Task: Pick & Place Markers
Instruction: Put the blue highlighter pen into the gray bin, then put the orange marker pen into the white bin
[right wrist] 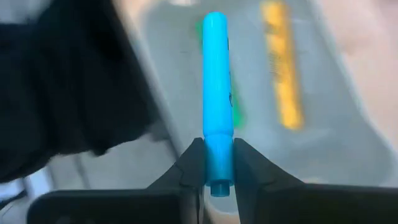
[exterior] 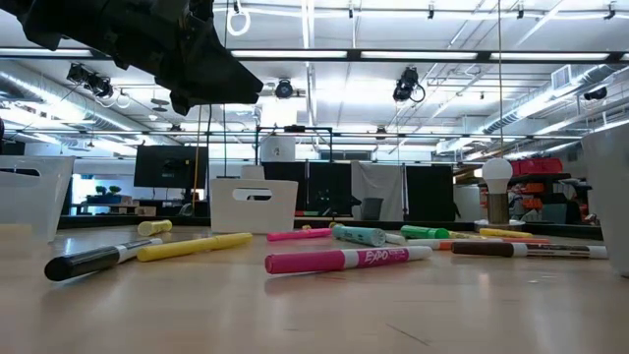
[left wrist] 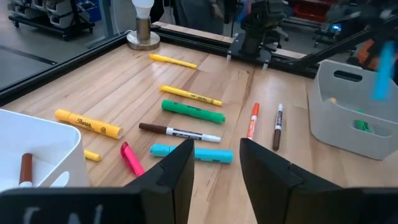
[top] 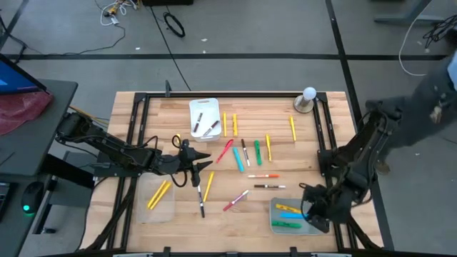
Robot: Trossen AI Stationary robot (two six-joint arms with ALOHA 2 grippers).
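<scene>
Many markers lie loose on the wooden table: yellow [top: 234, 125], red [top: 227, 150], green [top: 257, 152], light blue [top: 237, 158], pink [top: 235, 200] and slim white or dark ones [top: 269, 186]. My right gripper [top: 311, 211] hangs over the near-right tray [top: 275, 207], shut on a light blue marker [right wrist: 216, 81]. Yellow [right wrist: 281, 81] and green markers lie in that tray. My left gripper [left wrist: 214, 168] stands open over the table's left middle, nothing between its fingers, the loose markers just beyond it. My right gripper pinches the light blue marker by one end [right wrist: 217, 155] between its two fingers [right wrist: 247, 163]. The marker runs on along the fingers and sticks out past their tips. The fingers slant down from above. The marker [left wrist: 382, 74] is lifted clear, above the tray.
A white tray [top: 203, 118] with dark markers stands at the far left of the markers. A clear tray [top: 158, 196] holding yellow markers sits near left. A bulb on a round base [top: 308, 98] stands at the far right. Black rails [top: 214, 95] frame the table.
</scene>
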